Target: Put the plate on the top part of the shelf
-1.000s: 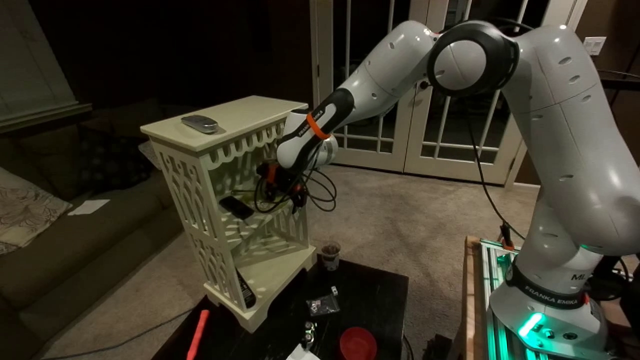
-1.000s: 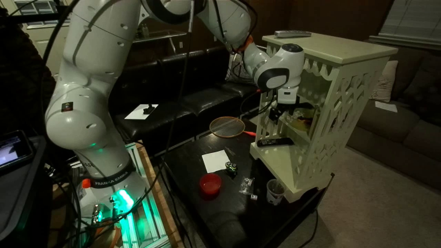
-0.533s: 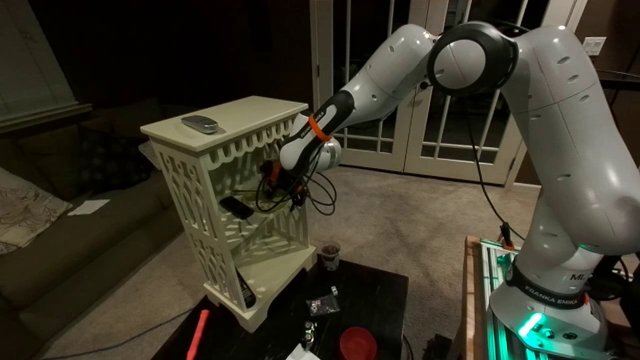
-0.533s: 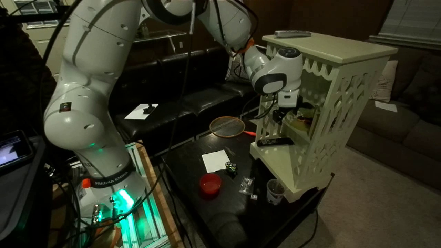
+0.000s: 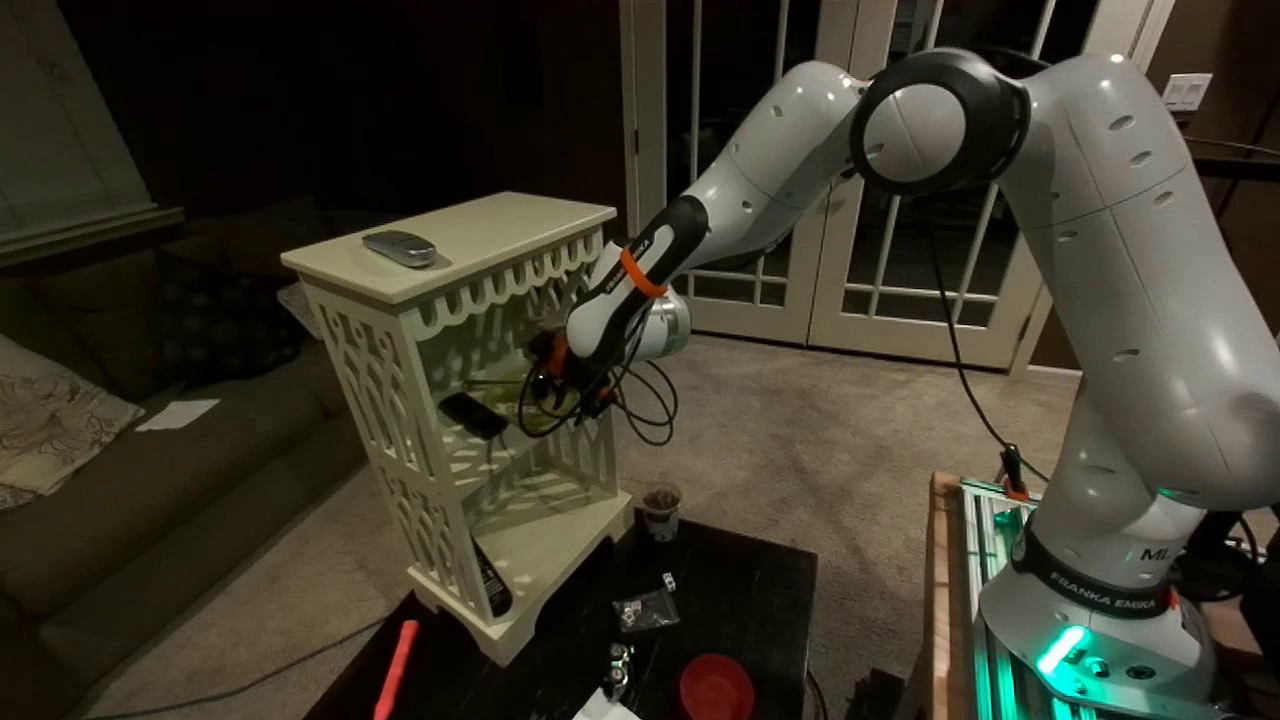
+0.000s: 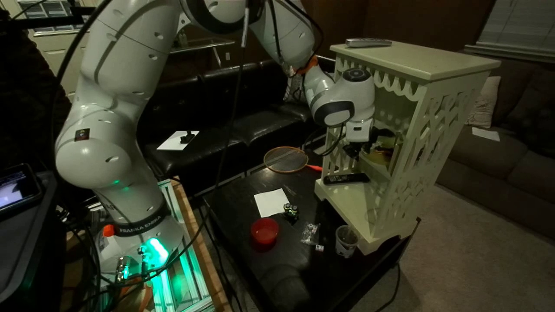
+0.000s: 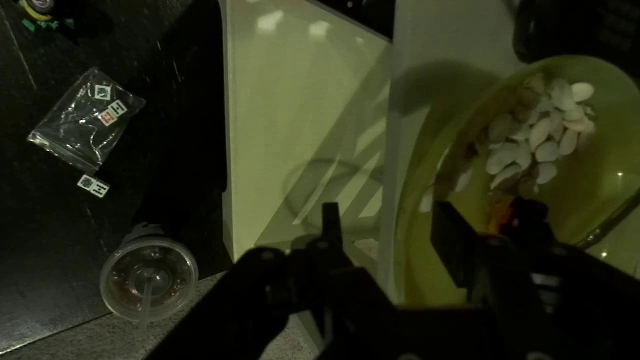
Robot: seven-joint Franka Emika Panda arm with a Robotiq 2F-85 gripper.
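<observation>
On the dark table point(image 7: 45, 240) at the wrist view's left are a bag point(image 7: 85, 125) and a clear cup point(image 7: 150, 280), then the shelf point(image 7: 280, 110). Next, the gripper point(image 7: 388, 220) hangs unclenched, fingers well parted. The plate point(image 7: 575, 192), on the shelf's middle tier, shows from between them rightward, pale pieces point(image 7: 540, 132) in it.

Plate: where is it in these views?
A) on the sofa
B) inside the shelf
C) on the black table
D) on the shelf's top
B: in an exterior view, the plate sits inside the shelf, under its top and higher than the black remote.
</observation>
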